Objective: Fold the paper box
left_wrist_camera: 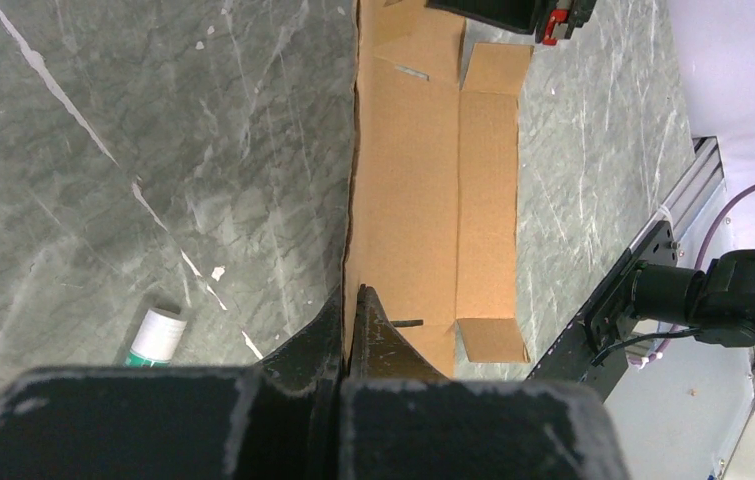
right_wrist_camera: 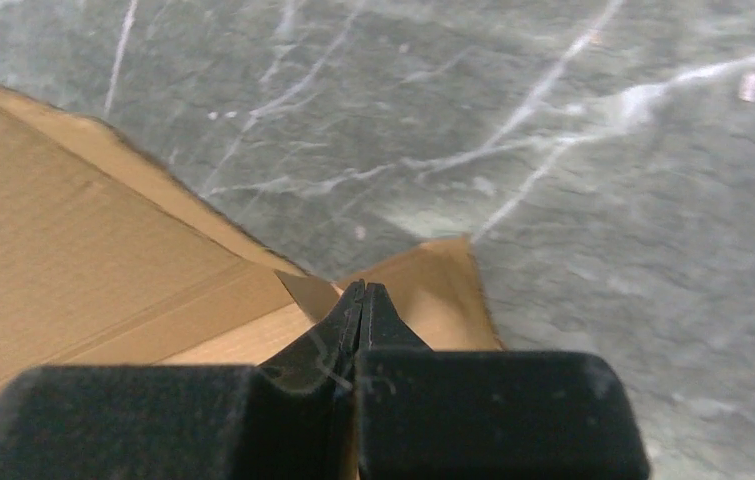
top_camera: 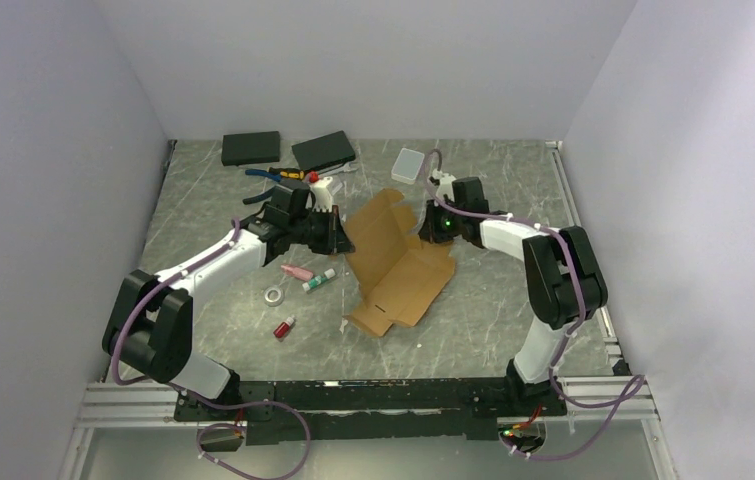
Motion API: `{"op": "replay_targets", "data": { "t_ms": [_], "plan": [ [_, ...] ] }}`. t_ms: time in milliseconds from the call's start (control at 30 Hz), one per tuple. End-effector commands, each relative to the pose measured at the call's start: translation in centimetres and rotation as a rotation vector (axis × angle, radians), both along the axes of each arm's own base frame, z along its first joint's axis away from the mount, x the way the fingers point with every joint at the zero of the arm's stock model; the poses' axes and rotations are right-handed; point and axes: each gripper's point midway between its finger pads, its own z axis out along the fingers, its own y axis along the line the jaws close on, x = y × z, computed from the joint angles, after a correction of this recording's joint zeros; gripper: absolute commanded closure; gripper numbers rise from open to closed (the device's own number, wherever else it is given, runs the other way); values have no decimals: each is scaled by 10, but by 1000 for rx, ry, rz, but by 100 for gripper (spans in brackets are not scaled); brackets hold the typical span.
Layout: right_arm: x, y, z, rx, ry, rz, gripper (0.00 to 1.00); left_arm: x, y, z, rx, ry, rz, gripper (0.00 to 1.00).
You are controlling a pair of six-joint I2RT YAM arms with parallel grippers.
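Observation:
The paper box is a brown die-cut cardboard sheet lying mostly flat in the middle of the table, with its left panel lifted. My left gripper is shut on that panel's left edge. In the left wrist view the box has its edge running straight in between the fingertips. My right gripper is at the sheet's far right edge. In the right wrist view the gripper is shut, with its tips over the cardboard beside a small flap. No sheet shows between its fingers.
Two flat black boxes and a white plastic case lie at the back. Blue-handled pliers and a red-capped bottle sit behind my left gripper. A pink item, a green-white tube, a tape ring and a red bottle lie left of the sheet.

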Motion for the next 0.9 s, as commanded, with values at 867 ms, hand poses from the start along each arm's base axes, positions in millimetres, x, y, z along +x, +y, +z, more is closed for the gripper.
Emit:
{"op": "replay_targets", "data": {
  "t_ms": [867],
  "plan": [
    [-9, 38, 14, 132, 35, -11, 100, 1, -5, -4, -23, 29, -17, 100]
  ]
}}
